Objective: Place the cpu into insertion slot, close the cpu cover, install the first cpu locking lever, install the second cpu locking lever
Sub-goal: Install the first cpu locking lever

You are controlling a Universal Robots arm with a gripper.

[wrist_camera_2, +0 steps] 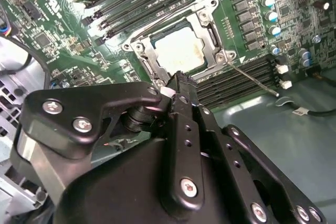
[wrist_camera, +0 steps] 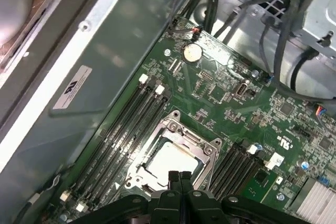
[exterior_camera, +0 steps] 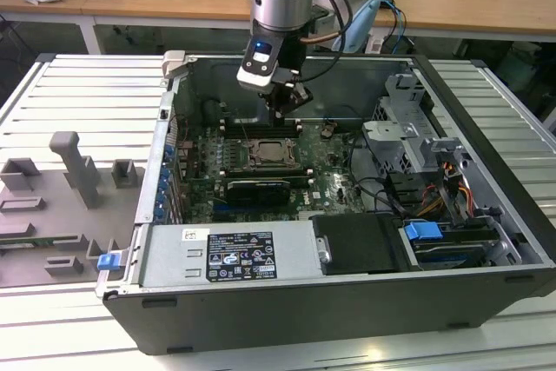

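My gripper (exterior_camera: 284, 112) hangs inside the open computer case (exterior_camera: 347, 323), its fingers pressed together with nothing between them. In the exterior view, the insertion slot (exterior_camera: 294, 155) sits at about six o'clock from my fingertips, near but apart. The cpu (wrist_camera_2: 181, 51) lies flat in that slot. Its pale top shows through the cut-out of the cpu cover (wrist_camera_2: 211, 31), which is folded down around it. In both wrist views my fingertips sit over one edge of the cover. A thin locking lever (wrist_camera_2: 254, 81) juts from a corner of the cover and slants across the black memory slots (wrist_camera_2: 226, 88).
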